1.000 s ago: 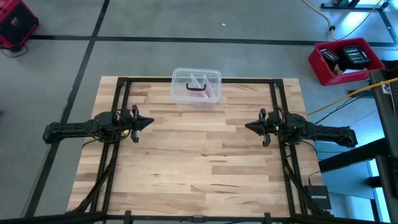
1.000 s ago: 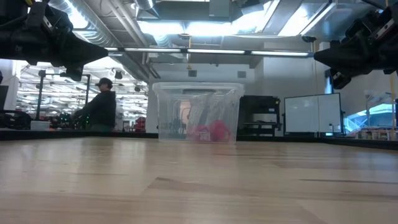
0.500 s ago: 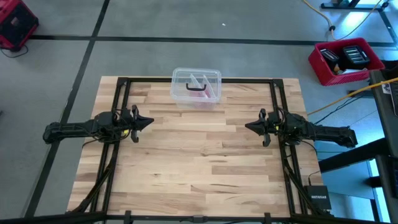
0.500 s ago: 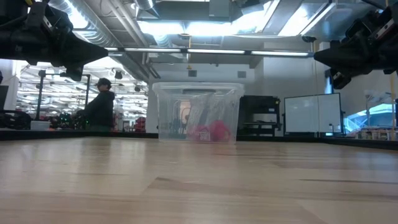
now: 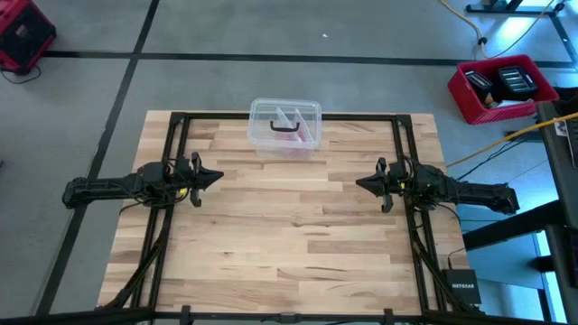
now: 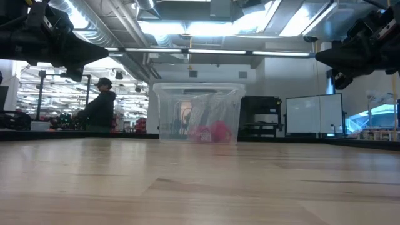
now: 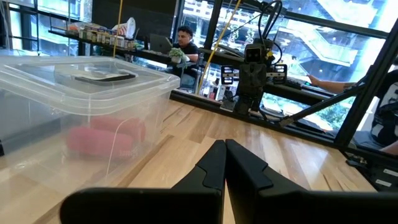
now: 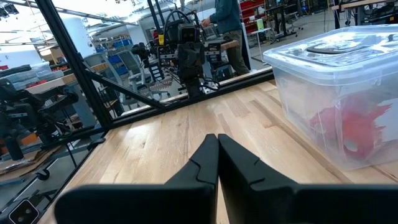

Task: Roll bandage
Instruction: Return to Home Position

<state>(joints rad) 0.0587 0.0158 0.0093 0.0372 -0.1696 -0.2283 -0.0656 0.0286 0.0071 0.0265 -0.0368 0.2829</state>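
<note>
The pink bandage (image 6: 211, 133) lies inside a clear lidded plastic box (image 5: 284, 126) at the middle of the table's far edge; it shows through the box wall as pink rolls (image 7: 102, 138) and as a pink mass (image 8: 348, 127). My left gripper (image 5: 217, 176) hovers shut at the table's left side, pointing level toward the right. My right gripper (image 5: 359, 184) hovers shut at the right side, pointing level toward the left. Both are well clear of the box and hold nothing.
The box lid carries a dark handle (image 5: 284, 127). The wooden table top (image 5: 289, 226) lies bare between the grippers. A black frame (image 5: 177, 126) runs along the table's sides. People stand in the room beyond (image 6: 100, 109). A red bin (image 5: 501, 86) sits on the floor at far right.
</note>
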